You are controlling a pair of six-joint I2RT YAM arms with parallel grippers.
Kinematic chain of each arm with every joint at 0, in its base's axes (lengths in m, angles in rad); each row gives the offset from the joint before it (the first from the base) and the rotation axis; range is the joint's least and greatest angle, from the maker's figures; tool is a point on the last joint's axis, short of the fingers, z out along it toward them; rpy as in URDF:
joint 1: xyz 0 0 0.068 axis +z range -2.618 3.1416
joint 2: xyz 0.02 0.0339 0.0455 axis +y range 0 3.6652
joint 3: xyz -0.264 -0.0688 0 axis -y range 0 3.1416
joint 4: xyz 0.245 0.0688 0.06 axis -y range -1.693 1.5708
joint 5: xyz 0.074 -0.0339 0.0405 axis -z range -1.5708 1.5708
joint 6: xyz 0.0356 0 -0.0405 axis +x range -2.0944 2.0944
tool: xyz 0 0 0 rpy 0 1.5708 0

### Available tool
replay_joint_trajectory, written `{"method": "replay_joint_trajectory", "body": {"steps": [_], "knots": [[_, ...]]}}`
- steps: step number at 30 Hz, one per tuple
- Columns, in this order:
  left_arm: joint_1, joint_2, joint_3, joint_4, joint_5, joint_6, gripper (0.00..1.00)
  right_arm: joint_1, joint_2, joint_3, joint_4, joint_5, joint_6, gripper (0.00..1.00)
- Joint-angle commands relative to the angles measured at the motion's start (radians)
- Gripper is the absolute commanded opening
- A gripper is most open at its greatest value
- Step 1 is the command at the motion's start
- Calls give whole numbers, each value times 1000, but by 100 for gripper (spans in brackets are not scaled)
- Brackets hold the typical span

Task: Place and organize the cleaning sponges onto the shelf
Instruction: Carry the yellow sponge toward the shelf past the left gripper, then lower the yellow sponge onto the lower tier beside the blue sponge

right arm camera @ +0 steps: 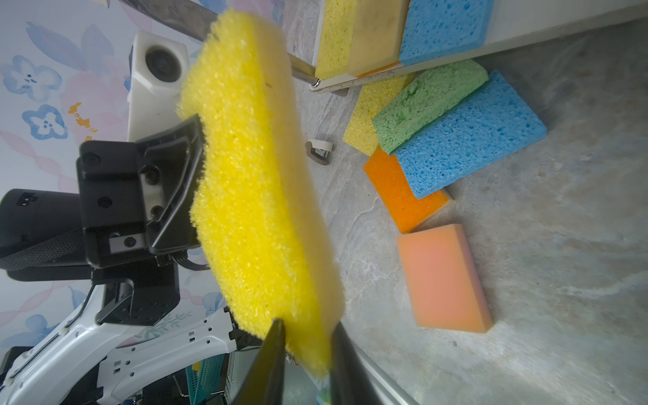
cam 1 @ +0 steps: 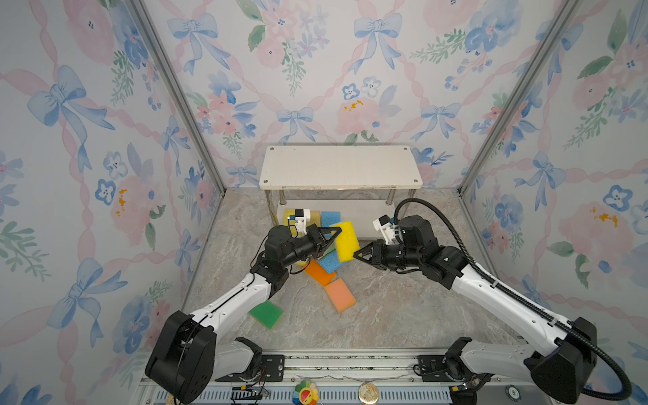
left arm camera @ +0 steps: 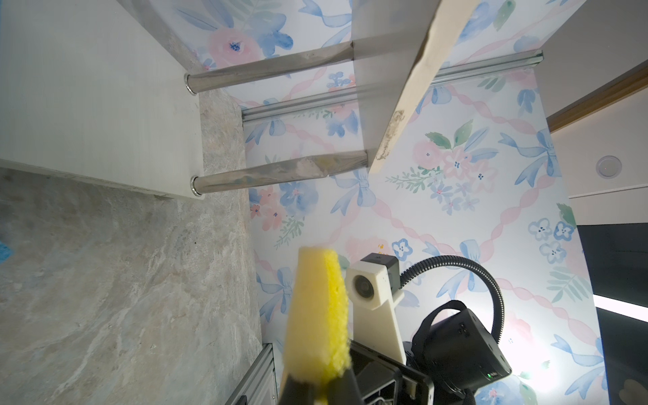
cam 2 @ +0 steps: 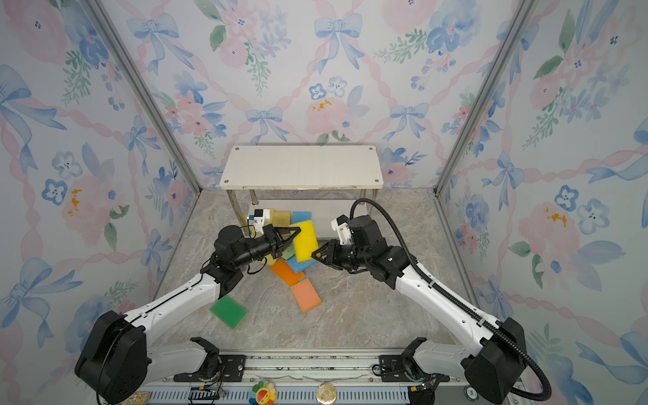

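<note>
Sponge held: bright yellow sponge (cam 1: 347,242) stands on edge in the air, clear of the tabletop (cam 1: 403,298), spanning the gap between the two sets of fingers.
Left fingers (cam 1: 331,230): clamped tight on one edge of the bright yellow sponge, the foam pinched thin where they bite.
Right fingers (right arm camera: 271,361): drawn in narrow on the opposite edge, one finger pressed against each face of the foam.
Shelf (cam 1: 340,166): beyond both sets of fingers, against the back wall.
Lower board: three sponges sit side by side at the end just beyond the left fingers. They are a pale yellow sponge (right arm camera: 333,35), a tan sponge (right arm camera: 378,31) and a shelved blue sponge (right arm camera: 445,24).
Loose pile: on the tabletop under the left fingers and the held sponge. A light green sponge (right arm camera: 431,101) lies atop a loose yellow sponge (right arm camera: 368,115), and a loose blue sponge (right arm camera: 470,136) overlaps an orange sponge (right arm camera: 399,196).
Peach sponge (right arm camera: 445,280): flat on the tabletop just beside the orange sponge, on the arm-base side of both sets of fingers.
Dark green sponge (cam 1: 266,313): well behind the left fingers, beside that arm's forearm, apart from the pile.
</note>
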Motion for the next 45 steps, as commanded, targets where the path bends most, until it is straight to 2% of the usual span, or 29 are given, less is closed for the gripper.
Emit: {"method": "replay_joint_trajectory", "body": {"steps": [1, 4, 5, 7, 9, 10, 13, 15, 17, 20, 25, 33, 45], "knots": [[-3, 3, -12, 26, 0, -4, 0, 2, -9, -7, 1, 17, -12, 14], [-4, 4, -12, 27, 2, -5, 0, -2, -19, -11, -19, 36, -16, 9], [-1, 9, -12, 26, 4, -5, 5, 0, -24, -12, -30, 46, -18, 8], [0, 12, -35, 26, 9, -2, 25, -2, -34, -16, -49, 71, -18, 6], [3, 11, -53, 24, 9, 2, 61, -6, -48, -28, -61, 96, -13, 5], [6, 9, -61, 22, 8, 2, 71, -7, -52, -33, -71, 113, -8, 5], [22, -17, -72, -52, -5, 48, 91, -13, -62, -47, -111, 181, 15, 4], [38, -51, -53, -243, -43, 137, 98, -17, -60, -52, -136, 244, 41, 4], [52, -82, 7, -500, -122, 264, 98, -19, -46, -52, -151, 308, 63, 4], [87, -139, -2, -640, -169, 330, 98, -19, -4, -55, -117, 381, 91, 3], [167, -277, -91, -720, -209, 334, 98, -30, 117, -8, -27, 442, 91, 3], [252, -394, -98, -903, -204, 459, 98, -70, 317, 118, 61, 461, 64, 2], [290, -415, -98, -917, -82, 469, 98, -99, 489, 199, 139, 443, 64, 2]]}}
